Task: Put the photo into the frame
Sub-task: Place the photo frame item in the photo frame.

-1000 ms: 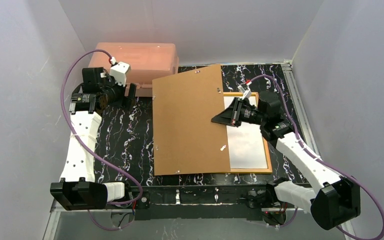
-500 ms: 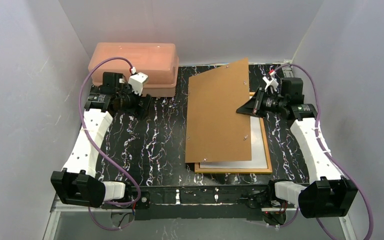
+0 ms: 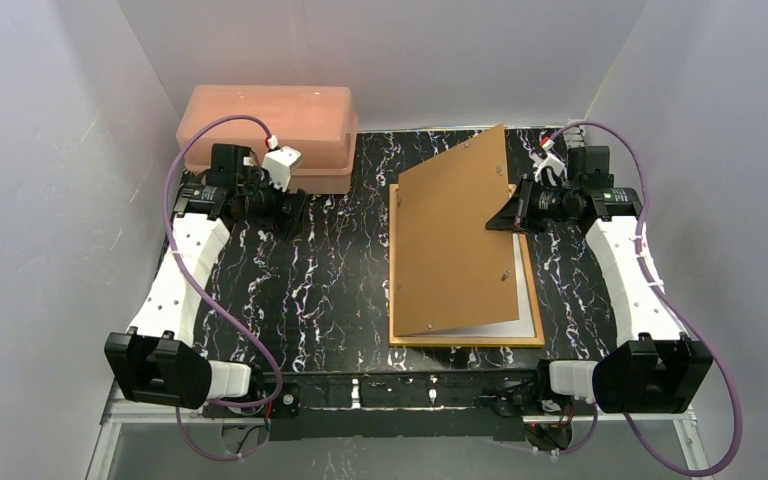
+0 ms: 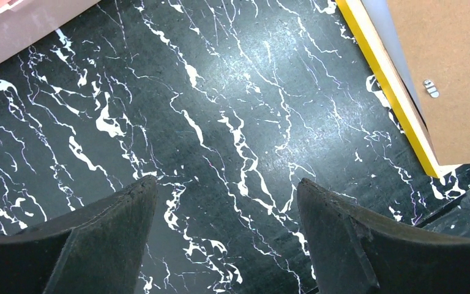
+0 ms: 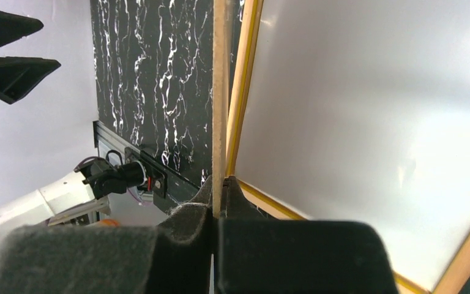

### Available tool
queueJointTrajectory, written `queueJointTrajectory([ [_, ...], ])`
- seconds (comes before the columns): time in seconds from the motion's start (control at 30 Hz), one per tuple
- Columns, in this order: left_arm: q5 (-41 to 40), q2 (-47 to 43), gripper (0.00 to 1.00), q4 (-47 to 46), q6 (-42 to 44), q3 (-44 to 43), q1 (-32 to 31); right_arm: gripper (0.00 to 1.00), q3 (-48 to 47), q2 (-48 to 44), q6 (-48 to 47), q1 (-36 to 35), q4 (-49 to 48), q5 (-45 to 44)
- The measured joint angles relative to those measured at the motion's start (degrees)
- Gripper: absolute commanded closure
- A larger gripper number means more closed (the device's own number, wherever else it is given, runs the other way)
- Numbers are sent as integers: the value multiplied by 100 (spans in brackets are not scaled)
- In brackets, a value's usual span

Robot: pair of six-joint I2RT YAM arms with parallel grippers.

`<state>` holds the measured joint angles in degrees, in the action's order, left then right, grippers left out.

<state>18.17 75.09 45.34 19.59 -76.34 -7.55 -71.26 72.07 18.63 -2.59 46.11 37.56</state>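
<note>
Two arm bases were seen bolted well apart at the near edge of the table (image 3: pixel 330 290). Just beyond them the frame (image 3: pixel 465 342) was laid flat on the right half, its near rail parallel to that edge. Inside it the photo (image 3: pixel 523 326) was lying white side up, shown from above only as a pale strip at the near right corner. The rest was covered by the backing board (image 3: pixel 455 250), which was tilted: its left long edge was down along the frame's left rail and its right long edge was raised. That raised edge was pinched toward its far half by the right gripper (image 3: pixel 497 217). A wide stretch of marbled surface was seen between the frame's left rail and the left arm. Farther back, the left gripper (image 3: pixel 298 210) was held above the table just in front of the pink box (image 3: pixel 270 115), which was set in the far left corner.

From the right wrist the board was shown edge-on, clamped between two padded fingers (image 5: pixel 183 226) pressed together on it. A narrow wedge of space was seen between it and the frame's rail. The photo was revealed there as a broad pale sheet, which the overhead view hid.

From the left wrist the dark fingers (image 4: pixel 98 245) were seen spread, with marbled table between them. The frame's yellow edge was shown touching the table, and a small metal clip (image 4: pixel 429 89) was picked out on the board.
</note>
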Motion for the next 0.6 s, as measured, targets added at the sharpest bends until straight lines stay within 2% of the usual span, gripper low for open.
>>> queueJointTrajectory([
  [0.37,142,13,18,-37,39,149,-13,99,-876,153,-304,33,651,-422],
  [0.6,181,0,18,-42,39,190,-13,99,-852,313,-286,35,649,-396],
])
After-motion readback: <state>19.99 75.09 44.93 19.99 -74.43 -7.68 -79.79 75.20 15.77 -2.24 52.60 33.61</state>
